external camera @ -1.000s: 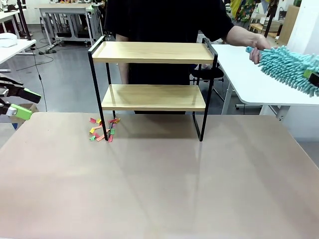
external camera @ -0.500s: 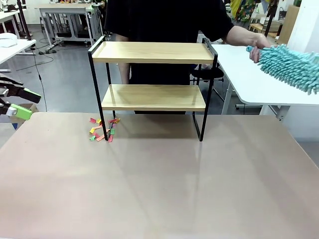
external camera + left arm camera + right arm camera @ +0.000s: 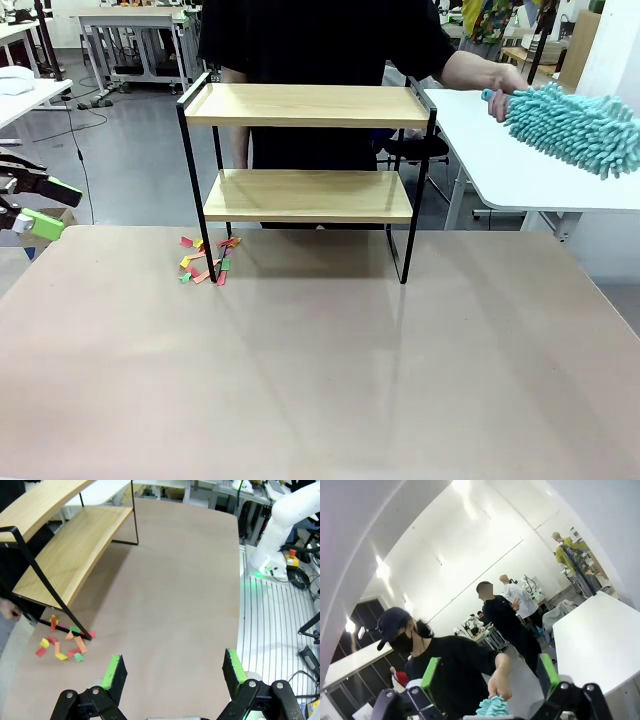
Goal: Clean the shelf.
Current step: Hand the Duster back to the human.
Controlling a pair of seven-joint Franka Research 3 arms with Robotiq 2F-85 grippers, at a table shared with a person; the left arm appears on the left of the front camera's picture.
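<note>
The shelf (image 3: 308, 150) stands at the table's far side, both light wooden boards bare; in the left wrist view the shelf (image 3: 70, 545) lies upper left. Several coloured paper scraps (image 3: 205, 260) lie around its front left leg, also seen as scraps (image 3: 62, 642). My left gripper (image 3: 40, 205) hovers open at the table's left edge, its pads wide apart and nothing between them (image 3: 172, 672). Behind the shelf a person's hand (image 3: 500, 85) holds a teal fluffy duster (image 3: 575, 125) over the side table. My right gripper (image 3: 488, 680) is open; the duster (image 3: 492, 709) and the person's hand (image 3: 500, 680) sit beyond its fingers.
A white side table (image 3: 520, 170) stands to the right behind my table. The brown tabletop (image 3: 320, 360) spreads wide in front of the shelf. The right arm's white base (image 3: 280, 525) rises beyond the table edge. Other people stand far back in the room.
The person has shifted the duster slightly left and up. The bit of my right gripper seen at the picture's right edge one second ago has left the front view. My left gripper has stayed still.
</note>
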